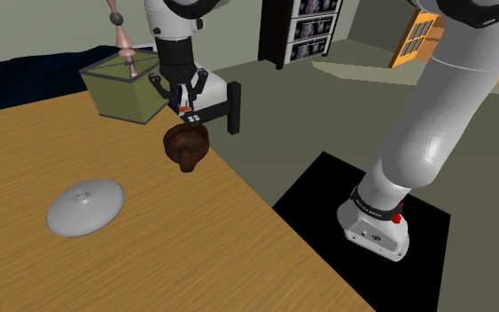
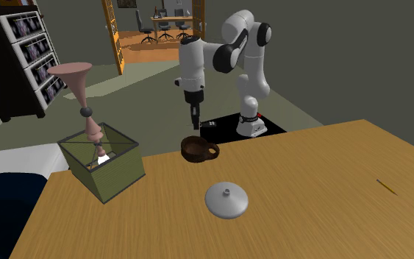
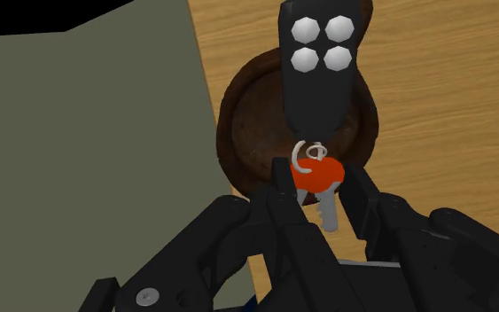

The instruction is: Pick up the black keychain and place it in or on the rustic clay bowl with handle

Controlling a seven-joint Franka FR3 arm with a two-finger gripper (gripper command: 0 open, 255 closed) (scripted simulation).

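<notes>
Over the wooden table [image 3: 451, 177], the gripper [image 3: 318, 191] clasps the keychain [image 3: 318, 80], partly hiding the bowl [image 3: 243, 133].

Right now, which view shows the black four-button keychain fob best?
Wrist view: the black four-button keychain fob faces the camera, ringed to a red-headed key clasped in the gripper, over the brown clay bowl. Shoulder view shows the fob side-on. Second exterior view shows a small dark sliver.

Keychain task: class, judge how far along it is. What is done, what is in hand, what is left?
Done: the keychain is off the table, clasped at its red key by the gripper. In hand: the gripper hangs over the brown bowl. Left: lower and release it into the bowl.
</notes>
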